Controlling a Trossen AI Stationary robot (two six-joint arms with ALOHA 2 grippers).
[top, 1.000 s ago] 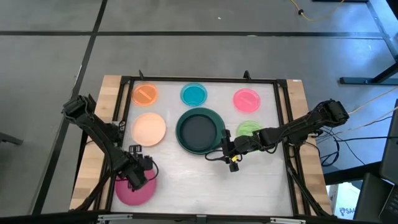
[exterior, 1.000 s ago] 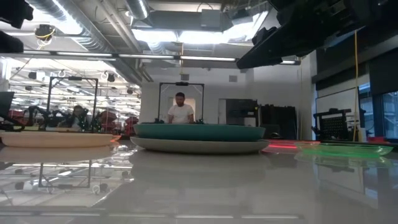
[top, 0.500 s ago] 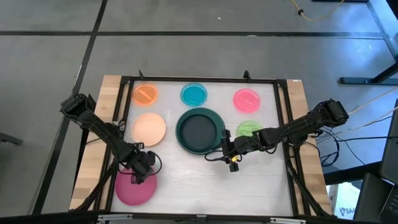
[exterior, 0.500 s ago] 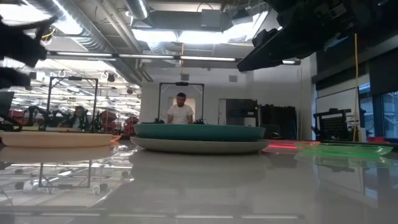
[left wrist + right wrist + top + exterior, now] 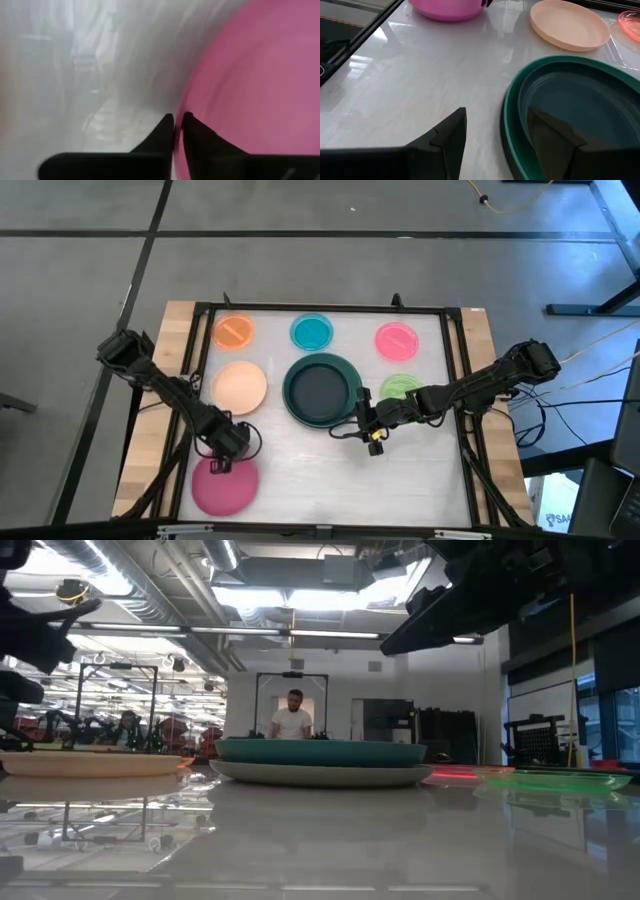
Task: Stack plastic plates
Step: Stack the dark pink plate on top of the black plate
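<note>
The magenta plate (image 5: 222, 488) lies flat on the table at the near left. It also shows in the right wrist view (image 5: 445, 9). My left gripper (image 5: 222, 452) is at the plate's far rim with its fingers shut (image 5: 177, 125). The teal-green plate (image 5: 322, 390) sits on a grey plate (image 5: 320, 776) mid-table, and its inside is dark. My right gripper (image 5: 366, 427) hangs open above this stack's right near rim. One finger is over the table and one over the plate's inside (image 5: 555, 135), and neither touches it. My left gripper has the magenta plate's far rim (image 5: 186, 107) in the thin gap between its two fingers, as a pinch on the edge. The fingers come nearly straight down from above. The plate lies flat on the table.
A peach plate (image 5: 240, 386) lies left of the stack and a green plate (image 5: 400, 388) right of it. Small orange (image 5: 233, 331), blue (image 5: 312, 332) and pink (image 5: 396, 339) plates stand in a row at the far edge. A black frame rims the table.
My left gripper has come down to the magenta plate's far rim. The plate has stayed about where it was. My right gripper has kept still.
</note>
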